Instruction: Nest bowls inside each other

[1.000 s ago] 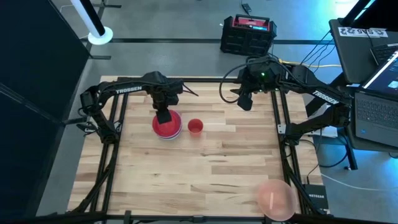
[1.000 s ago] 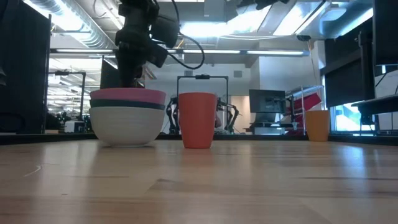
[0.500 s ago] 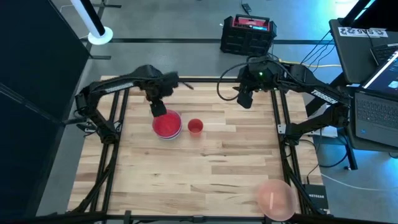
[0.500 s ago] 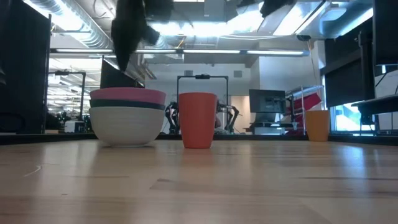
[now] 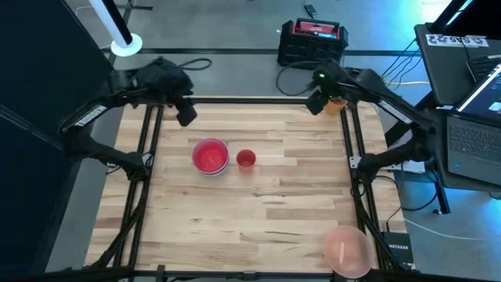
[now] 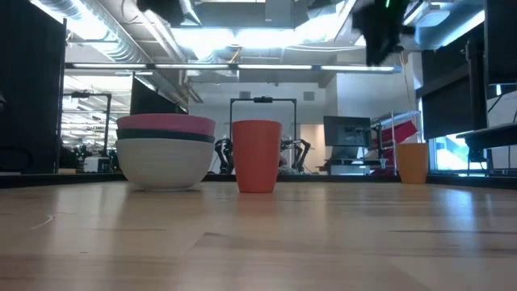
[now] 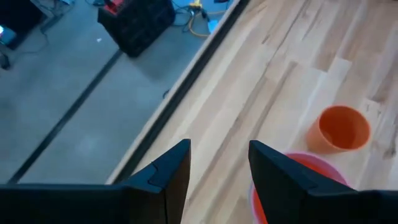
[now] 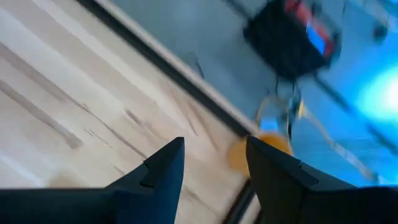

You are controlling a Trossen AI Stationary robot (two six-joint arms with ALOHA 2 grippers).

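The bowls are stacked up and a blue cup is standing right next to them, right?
Not quite. The cup beside the stacked bowls is orange-red, not blue. The high view shows it standing right next to them, and the low view shows the same colour.

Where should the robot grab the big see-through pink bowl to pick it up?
Probably by its rim, from above. The translucent pink bowl sits open side up at the table's near right corner, apart from the stacked bowls, so one finger could go inside and one outside the thin wall.
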